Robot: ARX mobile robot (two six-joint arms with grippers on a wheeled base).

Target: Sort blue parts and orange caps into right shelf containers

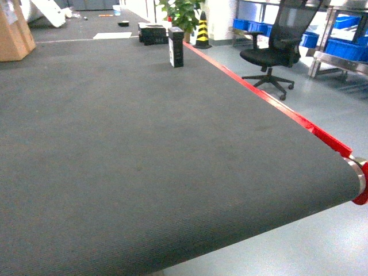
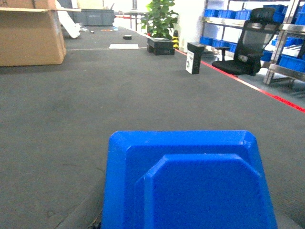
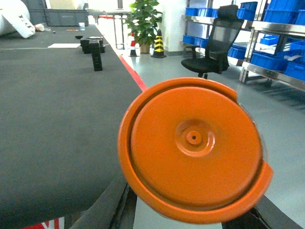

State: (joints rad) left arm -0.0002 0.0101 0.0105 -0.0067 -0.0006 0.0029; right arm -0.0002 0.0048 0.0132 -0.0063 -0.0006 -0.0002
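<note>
Blue part (image 2: 190,183) fills the lower half of the left wrist view, a flat bright-blue plastic piece with chamfered corners and a raised stepped panel, held up close in front of the camera. The left fingers are most likely closed on it and holding it. In the right wrist view an orange cap (image 3: 194,148) sits just as close, a round disc with a raised rim and a small hub at its middle, tilted slightly; the right fingers most likely hold it too.

Beneath both runs a long conveyor with a smooth dark grey belt, edged along its right side with a red strip (image 1: 270,100). From the head view neither arm nor either piece shows. Far down the conveyor a small black box (image 1: 176,47) stands upright near the red edge, and a cardboard box (image 1: 14,29) sits at the far left.

Off to the right, well apart from the conveyor, metal shelves carry blue containers (image 1: 345,47), several in a row. A black office chair (image 1: 273,49) stands on the pale floor in front of them, with a striped cone (image 1: 202,30) and a potted plant (image 1: 183,12) beyond.
</note>
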